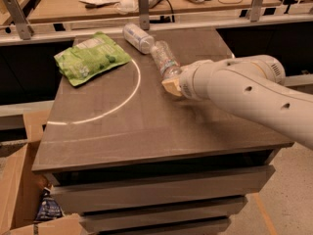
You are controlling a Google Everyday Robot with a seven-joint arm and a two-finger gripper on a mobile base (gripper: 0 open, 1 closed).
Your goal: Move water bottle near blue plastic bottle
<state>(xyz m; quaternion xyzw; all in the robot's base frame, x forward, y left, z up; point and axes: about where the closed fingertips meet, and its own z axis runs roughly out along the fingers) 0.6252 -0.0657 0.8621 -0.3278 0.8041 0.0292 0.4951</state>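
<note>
In the camera view, the water bottle (pixel 165 60) is seen lying on the desk (pixel 122 126), its near end against the pincer (pixel 172 85), which is closed, and its far end just beside the blue plastic bottle (pixel 138 38) beyond the pincer.

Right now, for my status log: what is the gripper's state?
Gripper: at the water bottle, by its near end; closed.

Water bottle (pixel 165 61): clear, ribbed, lying flat, pointing 11 o'clock.
Blue plastic bottle (pixel 137 37): pale, smooth, lying just beside that 11 o'clock end.
Gripper (pixel 172 85): at the 5 o'clock end.
</note>
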